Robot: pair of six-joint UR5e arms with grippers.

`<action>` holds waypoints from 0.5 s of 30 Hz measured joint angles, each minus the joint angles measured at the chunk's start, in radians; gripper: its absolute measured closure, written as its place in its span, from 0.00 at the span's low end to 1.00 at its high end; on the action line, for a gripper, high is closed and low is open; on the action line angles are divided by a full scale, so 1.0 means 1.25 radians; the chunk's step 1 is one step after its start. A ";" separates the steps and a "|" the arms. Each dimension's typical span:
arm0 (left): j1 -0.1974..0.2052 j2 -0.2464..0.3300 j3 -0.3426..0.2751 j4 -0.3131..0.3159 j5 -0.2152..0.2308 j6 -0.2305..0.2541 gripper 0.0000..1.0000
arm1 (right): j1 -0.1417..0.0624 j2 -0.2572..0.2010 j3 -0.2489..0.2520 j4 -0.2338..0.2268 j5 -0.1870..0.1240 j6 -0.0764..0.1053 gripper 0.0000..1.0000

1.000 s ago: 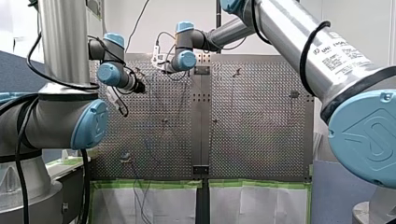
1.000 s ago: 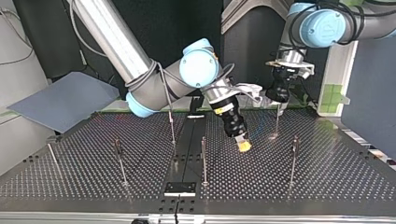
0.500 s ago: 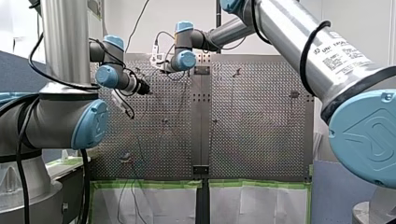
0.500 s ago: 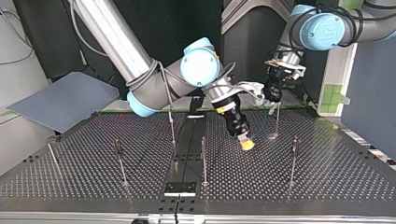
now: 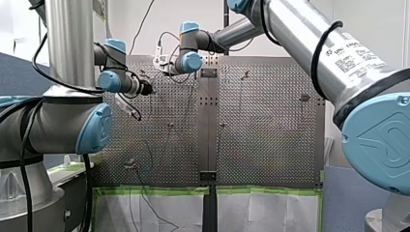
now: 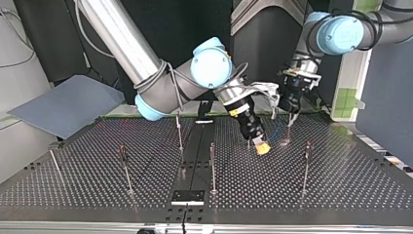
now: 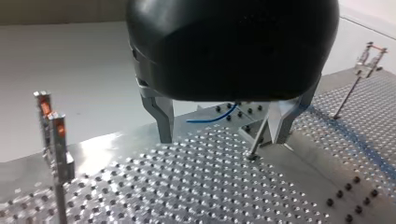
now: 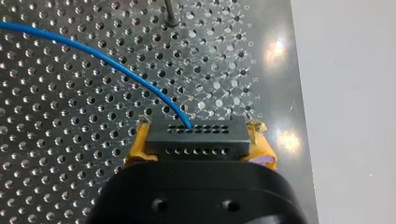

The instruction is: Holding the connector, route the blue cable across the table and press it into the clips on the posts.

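Right tool [image 8: 198, 140] pinches the connector [image 8: 196, 145], left tool [image 7: 223, 140] hangs spread beside a post [image 7: 259, 139]; blue cable [image 8: 107, 60] might snag there and yank loose.

Thin posts [image 6: 212, 168] stand across table [image 6: 341, 190], open lanes between, one beyond my left gripper [image 7: 223, 140]

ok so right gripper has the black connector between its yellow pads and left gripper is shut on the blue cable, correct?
No: the left wrist view shows my left gripper open, fingers apart, the blue cable lying beyond them ungripped. My right gripper does hold the black connector between its yellow pads.
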 joint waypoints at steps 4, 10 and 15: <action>0.005 -0.013 0.000 0.015 -0.014 -0.024 0.00 | 0.000 0.000 0.000 0.000 -0.003 0.001 1.00; 0.009 -0.030 0.000 0.020 -0.039 -0.047 0.16 | 0.001 0.000 0.000 -0.001 -0.016 0.008 1.00; 0.010 -0.032 0.000 0.023 -0.045 -0.025 0.54 | 0.001 0.000 0.000 -0.001 -0.022 0.010 1.00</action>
